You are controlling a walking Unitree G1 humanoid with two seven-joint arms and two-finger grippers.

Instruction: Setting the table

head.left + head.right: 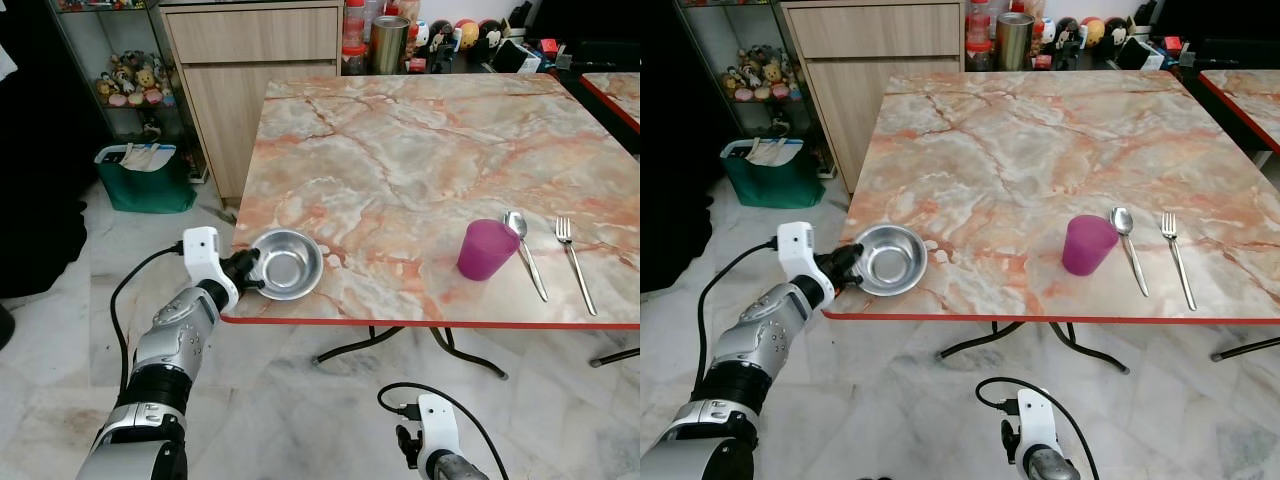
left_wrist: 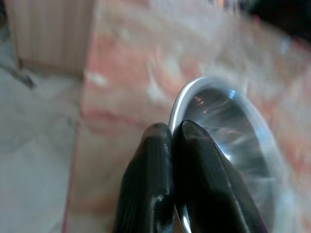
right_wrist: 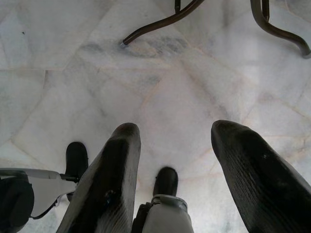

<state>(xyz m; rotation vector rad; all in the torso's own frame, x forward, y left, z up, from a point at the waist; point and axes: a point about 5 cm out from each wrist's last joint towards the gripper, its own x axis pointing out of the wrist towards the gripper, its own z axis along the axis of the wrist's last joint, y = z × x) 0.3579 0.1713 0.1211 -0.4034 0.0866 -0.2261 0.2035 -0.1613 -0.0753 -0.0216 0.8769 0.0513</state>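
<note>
- The left gripper (image 1: pixel 247 272) reaches to the near left corner of the marble table (image 1: pixel 400 150), its two black fingers (image 2: pixel 160 184) pinched together on the rim of the steel bowl (image 1: pixel 288 263)
- The bowl is held tilted a little above the tabletop just inside the red edge (the wrist view is blurred, yet the pinch on the rim is plain)
- Toward the near right side stand a purple cup (image 1: pixel 485 249), a spoon (image 1: pixel 524 250) just beside it and a fork (image 1: pixel 573 262) further right, the two lying roughly parallel
- The right gripper (image 3: pixel 175 184) hangs low over the pale floor (image 3: pixel 160 97), jaws spread wide with nothing between them
</note>
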